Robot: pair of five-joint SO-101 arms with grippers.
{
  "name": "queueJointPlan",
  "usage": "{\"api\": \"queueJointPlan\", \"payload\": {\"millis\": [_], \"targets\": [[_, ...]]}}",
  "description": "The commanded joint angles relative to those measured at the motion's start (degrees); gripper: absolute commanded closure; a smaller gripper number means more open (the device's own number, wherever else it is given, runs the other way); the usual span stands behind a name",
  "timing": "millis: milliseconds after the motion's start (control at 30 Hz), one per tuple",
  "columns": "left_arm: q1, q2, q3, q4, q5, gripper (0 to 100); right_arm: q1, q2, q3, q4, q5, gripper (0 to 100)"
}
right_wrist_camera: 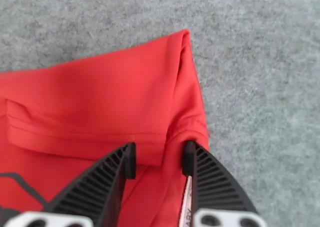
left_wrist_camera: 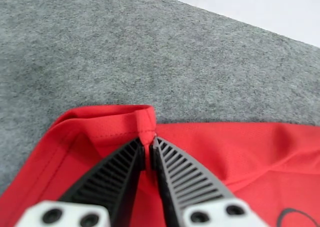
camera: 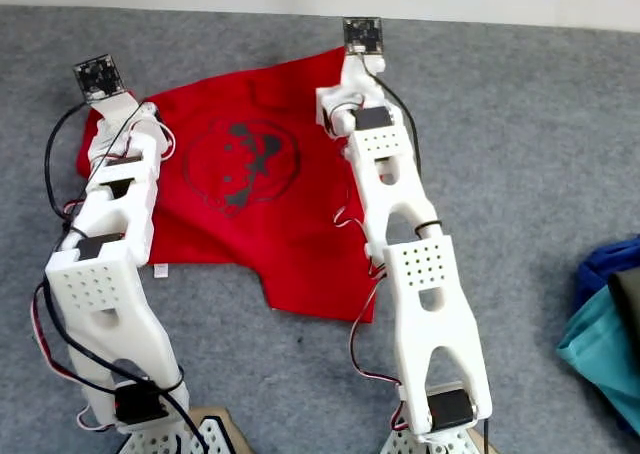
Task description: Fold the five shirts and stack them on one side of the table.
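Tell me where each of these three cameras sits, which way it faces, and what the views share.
High view: fixed above, looking down on the grey felt table, the red printed shirt, the white left arm and right arm.
Left wrist view: on the left arm, looking along its black ribbed left gripper, shut on a hemmed shirt corner.
Right wrist view: on the right arm, looking past its open right gripper straddling another shirt corner.
Shared: all show the red shirt on grey felt.
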Motion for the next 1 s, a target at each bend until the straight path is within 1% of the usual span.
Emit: {"api": "queueJointPlan", "payload": {"millis": [0, 233, 367, 700, 767, 867, 967], "targets": [[1.5, -0.4, -2.4, 0.1, 0.7, 99, -1.2, -1.2, -4.7, -1.5, -0.4, 83.3], [1.3, -0.4, -2.2, 0.1, 0.7, 99, -1.9, -1.2, -0.3, -6.7, 0.4, 83.3], [1.3, -0.3, -2.2, 0.3, 0.7, 99, -3.1, -1.2, 3.3, -7.0, 5.1, 83.5], [1.2, -0.3, -2.1, 0.4, 0.7, 99, -2.8, -1.1, 5.0, -5.9, 5.5, 83.7], [1.2, -0.3, -2.1, 0.4, 0.7, 99, -2.8, -1.0, 5.0, -5.9, 5.5, 85.5], [1.2, -0.3, -2.1, 0.4, 0.7, 99, -2.8, 0.1, 4.6, -5.9, 6.0, 93.0], [1.2, -0.3, -2.1, 0.4, 0.7, 99, -2.9, 1.8, 4.2, -5.9, 9.4, 93.6]]}}
